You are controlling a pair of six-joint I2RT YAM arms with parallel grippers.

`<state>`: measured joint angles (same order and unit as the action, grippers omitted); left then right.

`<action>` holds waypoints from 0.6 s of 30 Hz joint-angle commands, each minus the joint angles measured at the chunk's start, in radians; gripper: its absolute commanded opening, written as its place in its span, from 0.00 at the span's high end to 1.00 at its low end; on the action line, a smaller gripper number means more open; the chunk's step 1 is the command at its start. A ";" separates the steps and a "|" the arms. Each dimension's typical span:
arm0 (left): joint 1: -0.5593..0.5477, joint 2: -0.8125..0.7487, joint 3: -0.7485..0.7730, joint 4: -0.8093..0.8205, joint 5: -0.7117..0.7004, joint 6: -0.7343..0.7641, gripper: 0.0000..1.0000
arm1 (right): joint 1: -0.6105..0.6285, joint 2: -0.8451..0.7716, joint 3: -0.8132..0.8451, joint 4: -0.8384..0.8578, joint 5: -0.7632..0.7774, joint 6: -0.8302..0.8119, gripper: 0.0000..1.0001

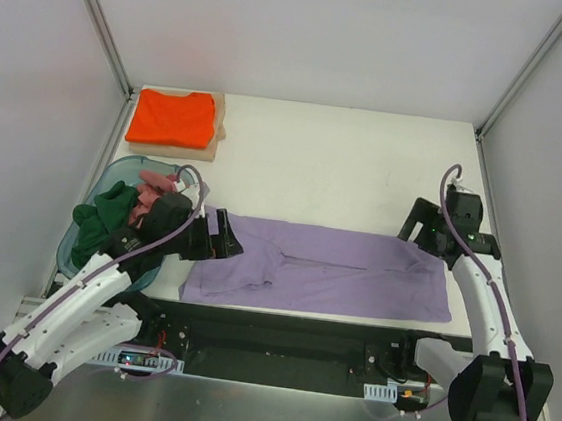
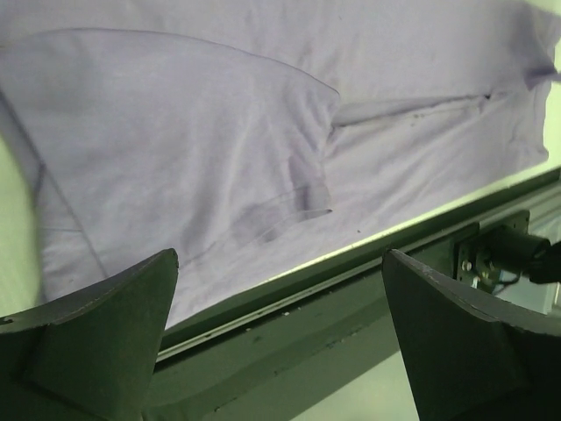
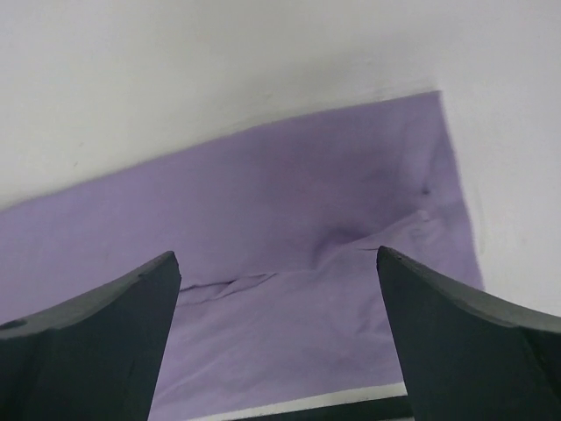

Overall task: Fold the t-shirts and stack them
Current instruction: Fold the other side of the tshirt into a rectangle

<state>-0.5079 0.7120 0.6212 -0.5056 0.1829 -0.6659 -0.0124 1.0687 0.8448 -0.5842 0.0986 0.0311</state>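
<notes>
Lavender t-shirt (image 1: pixel 325 270) lies folded lengthwise along the desk's (image 1: pixel 346 167) near edge. Left hand (image 1: pixel 220 236) and right hand (image 1: pixel 415 225) hover at its ends, both spread wide and empty. Pinching only one layer, or unevenly, could skew the fold or drag cloth overboard.

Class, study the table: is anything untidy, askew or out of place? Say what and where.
Yes. The green shirt and pink shirt lie crumpled in the tub at the left, unfolded. The purple shirt lies folded lengthwise but wrinkled, its left end uneven. The orange shirt looks neat.
</notes>
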 commanded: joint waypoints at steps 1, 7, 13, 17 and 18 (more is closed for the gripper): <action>-0.073 0.116 0.058 0.070 0.058 -0.003 0.01 | 0.064 -0.020 -0.044 0.072 -0.218 -0.023 0.04; -0.155 0.296 0.051 0.177 0.066 -0.008 0.01 | 0.117 0.114 -0.046 0.113 -0.232 -0.039 0.04; -0.153 0.400 -0.008 0.191 -0.040 -0.031 0.01 | 0.049 0.292 -0.024 0.008 -0.005 0.059 0.04; -0.147 0.448 -0.028 0.188 -0.094 -0.012 0.01 | -0.078 0.347 0.000 -0.054 0.189 0.096 0.04; -0.146 0.455 -0.031 0.187 -0.103 -0.008 0.01 | -0.107 0.344 0.008 -0.054 0.254 0.105 0.04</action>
<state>-0.6598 1.1378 0.6064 -0.3336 0.1539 -0.6777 -0.0216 1.4117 0.8021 -0.5583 0.0940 0.0734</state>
